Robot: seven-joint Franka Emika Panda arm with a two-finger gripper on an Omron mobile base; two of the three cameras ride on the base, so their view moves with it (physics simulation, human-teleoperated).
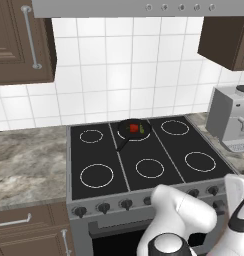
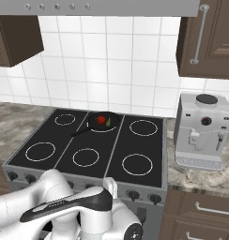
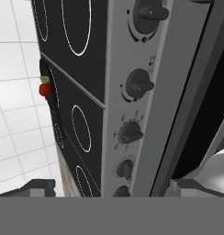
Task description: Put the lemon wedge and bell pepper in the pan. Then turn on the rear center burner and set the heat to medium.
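so the cooktop (image 1: 101, 150) filled the middle of the left base view, and along its front edge, at the lower centre, ran the row of knobs (image 1: 126, 203). the pan (image 1: 134, 130) sat on the rear center burner (image 2: 103, 123), at the upper middle of the glass, with its handle pointing down-left. inside it lay the bell pepper (image 1: 134, 128) and, touching it on the right, the lemon wedge (image 1: 142, 129), so i judged the loading part done and the knob step in hand.

in the hand view the picture was rolled on its side: the knobs ran down the centre right, and the pan with the red pepper (image 3: 46, 89) was at the left edge. the gripper (image 3: 111, 188) was at the bottom of that frame, jaws wide apart and holding nothing, not yet around any knob.

to do it well, i think the arm had to choose first the knob of the rear center burner; the small marks beside each knob were too blurred to read. then the fingers should close square on the knob's ridge and turn only part way, for medium.
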